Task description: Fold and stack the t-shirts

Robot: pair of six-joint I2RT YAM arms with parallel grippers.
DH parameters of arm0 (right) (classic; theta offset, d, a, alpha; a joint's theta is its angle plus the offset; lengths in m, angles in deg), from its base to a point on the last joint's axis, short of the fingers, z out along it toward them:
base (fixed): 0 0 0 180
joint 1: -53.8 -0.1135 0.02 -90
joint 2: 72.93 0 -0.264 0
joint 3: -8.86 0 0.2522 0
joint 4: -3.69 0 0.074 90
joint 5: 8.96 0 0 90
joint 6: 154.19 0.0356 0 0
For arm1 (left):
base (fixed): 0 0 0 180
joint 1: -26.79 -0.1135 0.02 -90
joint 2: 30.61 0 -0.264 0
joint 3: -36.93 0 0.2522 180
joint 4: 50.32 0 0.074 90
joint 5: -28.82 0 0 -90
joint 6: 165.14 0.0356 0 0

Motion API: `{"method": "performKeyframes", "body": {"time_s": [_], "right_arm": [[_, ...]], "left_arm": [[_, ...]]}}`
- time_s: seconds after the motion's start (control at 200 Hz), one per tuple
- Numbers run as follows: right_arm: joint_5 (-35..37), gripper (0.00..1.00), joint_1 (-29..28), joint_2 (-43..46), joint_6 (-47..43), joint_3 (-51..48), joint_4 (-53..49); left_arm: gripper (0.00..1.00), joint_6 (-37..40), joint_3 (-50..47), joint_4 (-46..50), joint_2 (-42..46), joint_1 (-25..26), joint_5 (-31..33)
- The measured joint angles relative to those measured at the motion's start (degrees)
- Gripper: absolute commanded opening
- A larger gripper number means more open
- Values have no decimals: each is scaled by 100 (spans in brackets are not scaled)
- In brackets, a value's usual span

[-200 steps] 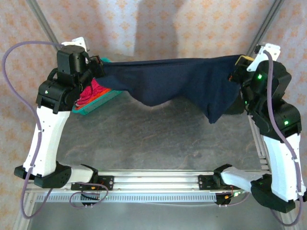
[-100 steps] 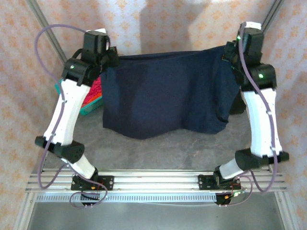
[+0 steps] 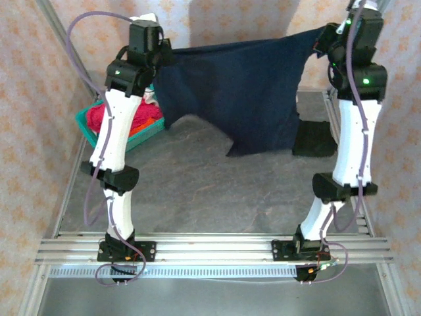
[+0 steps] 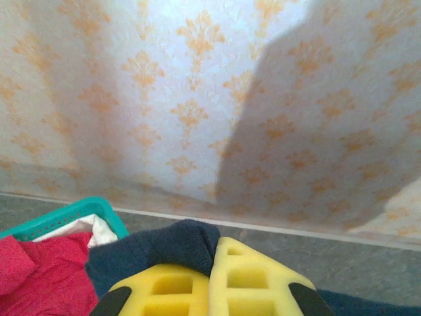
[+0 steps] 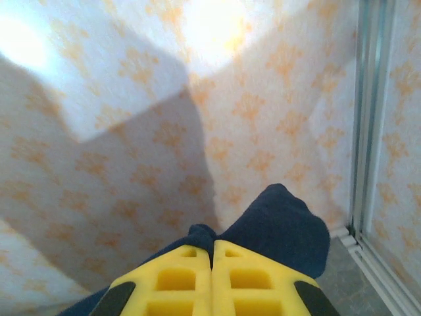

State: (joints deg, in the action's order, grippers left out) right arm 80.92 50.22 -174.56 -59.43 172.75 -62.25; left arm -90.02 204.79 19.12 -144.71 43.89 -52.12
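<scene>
Item under inspection: the navy t-shirt (image 3: pixel 243 92). It hangs in the air over the 12 o'clock part of the table (image 3: pixel 217 191), stretched between both arms. Its top edge is pulled nearly taut and its lower edge droops unevenly to a low point at about 1 o'clock.

Handling assessment: the cloth is soft and limp, with no stiffness of its own. It appears light, and it sags wherever it is unsupported. It looks matte and unlikely to slip, though a thin pinch could creep under tension. The best hold is judged to be at the two top corners, where it is held now, so the body hangs flat.

Left gripper (image 3: pixel 161 49): in the wrist view the left gripper (image 4: pixel 212 253) has its yellow pads pressed together on a bunched fold of navy cloth. Right gripper (image 3: pixel 322 39): in the wrist view the right gripper (image 5: pixel 212 253) is likewise clamped on a navy bunch.

Pose: both arms stand tall, reaching up and toward 12 o'clock, wrists high, and fingers aimed at the patterned wall (image 4: pixel 197 99). The right wrist sits somewhat higher than the left.

Other stock: a magenta-red t-shirt (image 3: pixel 135 115) lies in the teal basket (image 3: pixel 84 122) at 10 o'clock. A black t-shirt (image 3: pixel 314 138) lies flat on the table at 2 o'clock.
</scene>
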Motion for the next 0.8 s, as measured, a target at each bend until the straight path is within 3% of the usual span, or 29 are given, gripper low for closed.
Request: {"method": "performKeyframes", "body": {"time_s": [0.215,0.37,0.625,0.801], "right_arm": [[-219,0,-2,1862,11,-2037,769],[-452,0,-2,2946,-9,-4312,1228],[-1191,0,24,3917,363,-8572,1434],[-1908,0,26,4336,927,-10500,1462]], "left_arm": [[0,-4,-3071,-1338,2470,7,-175],[0,-107,-5276,-2181,3565,4,-221],[0,-745,-8832,-2540,3779,0,-389],[0,-1235,-10238,-2599,3941,0,-459]]}}
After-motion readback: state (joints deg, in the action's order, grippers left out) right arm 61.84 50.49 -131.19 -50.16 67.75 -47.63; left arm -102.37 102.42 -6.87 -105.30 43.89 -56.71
